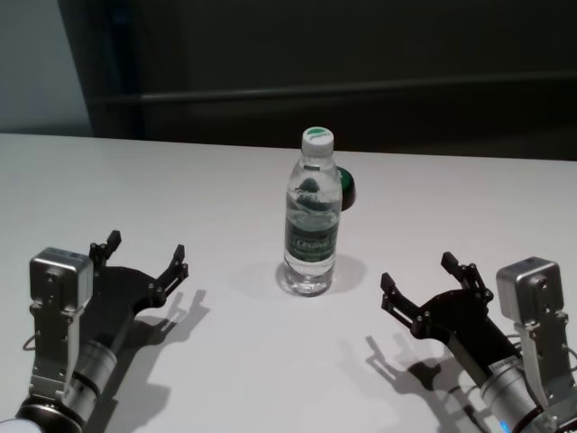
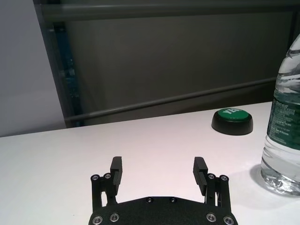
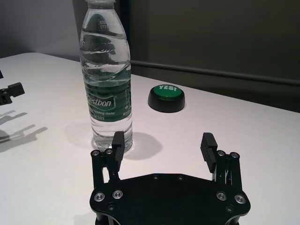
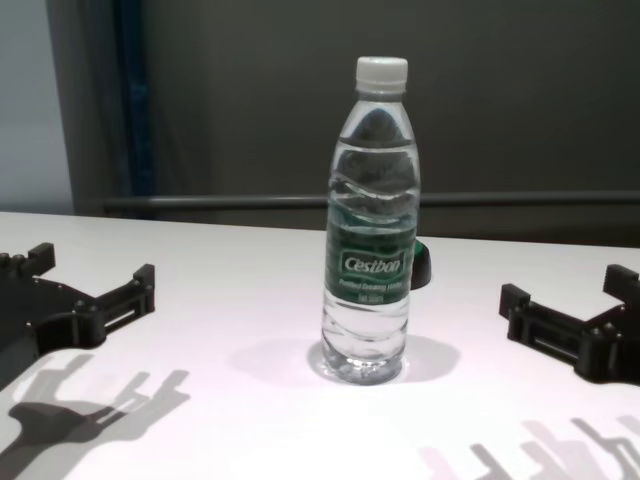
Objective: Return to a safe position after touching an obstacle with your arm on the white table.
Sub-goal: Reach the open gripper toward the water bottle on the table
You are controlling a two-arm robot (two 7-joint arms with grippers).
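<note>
I see the bottle [image 1: 312, 216] upright mid-table [image 1: 225, 361], between my arms, both well apart from it. Left gripper [image 1: 144, 257] and right gripper [image 1: 424, 280] gape wide, empty. Right looks slightly nearer.

We see: head cam high, fwd-down | chest cam low, level | wrist cams close, over jaws | all share bottle [image 1: 313, 216].

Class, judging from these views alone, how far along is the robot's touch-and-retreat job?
Apparently finished or not begun. The water bottle stands upright on the white table. The left gripper and right gripper are open, low, either side of it, touching nothing. Nothing is in hand. Whether contact happened cannot be told; if so, nothing is left.
</note>
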